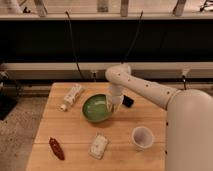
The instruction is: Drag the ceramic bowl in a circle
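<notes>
here the gripper (pixel 113 103) covers the right rim of the ceramic bowl (pixel 95 109).

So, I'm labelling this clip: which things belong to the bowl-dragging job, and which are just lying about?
Job: round glossy green ceramic bowl; gripper, at the bowl's rim.
Lying about: small white cup; white bottle; red oblong object; white flat packet.

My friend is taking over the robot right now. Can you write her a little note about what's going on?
Gripper: down at the right rim of the ceramic bowl.
Ceramic bowl: upright near the middle of the table. The white cup stands apart, to its front right.
Done: the gripper has reached the bowl.
Left: drag the bowl in a circle. How much of the circle is done cannot be told.
</notes>
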You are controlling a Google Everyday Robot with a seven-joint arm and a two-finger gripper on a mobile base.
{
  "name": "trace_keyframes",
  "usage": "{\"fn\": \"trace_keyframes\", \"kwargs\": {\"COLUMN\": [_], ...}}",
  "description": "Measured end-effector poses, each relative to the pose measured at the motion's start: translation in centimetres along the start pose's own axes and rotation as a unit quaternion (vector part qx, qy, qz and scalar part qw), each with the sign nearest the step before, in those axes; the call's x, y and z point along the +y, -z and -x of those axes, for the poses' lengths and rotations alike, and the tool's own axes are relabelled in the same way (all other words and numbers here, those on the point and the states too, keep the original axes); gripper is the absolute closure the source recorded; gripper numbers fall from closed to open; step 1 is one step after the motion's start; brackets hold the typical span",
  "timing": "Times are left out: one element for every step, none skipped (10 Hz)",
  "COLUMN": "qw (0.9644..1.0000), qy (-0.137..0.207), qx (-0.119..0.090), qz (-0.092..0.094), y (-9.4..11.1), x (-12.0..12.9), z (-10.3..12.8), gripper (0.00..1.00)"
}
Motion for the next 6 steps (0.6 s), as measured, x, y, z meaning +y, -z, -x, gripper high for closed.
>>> {"fn": "trace_keyframes", "kwargs": {"qw": [1.0000, 0.9994, 0.9990, 0.9985, 0.9980, 0.9979], "qy": [0.003, 0.033, 0.042, 0.050, 0.057, 0.057], "qx": [-0.001, -0.011, -0.015, -0.020, -0.026, -0.028], "qz": [-0.001, -0.006, -0.006, -0.005, -0.002, 0.002], "y": [0.0, -0.1, -0.2, -0.4, -0.7, -0.8], "x": [-0.2, -1.1, -1.1, -1.0, -0.4, 0.3], "z": [0.2, 2.4, 3.4, 4.3, 5.4, 6.0], "gripper": [0.99, 0.99, 0.99, 0.99, 0.99, 0.99]}}
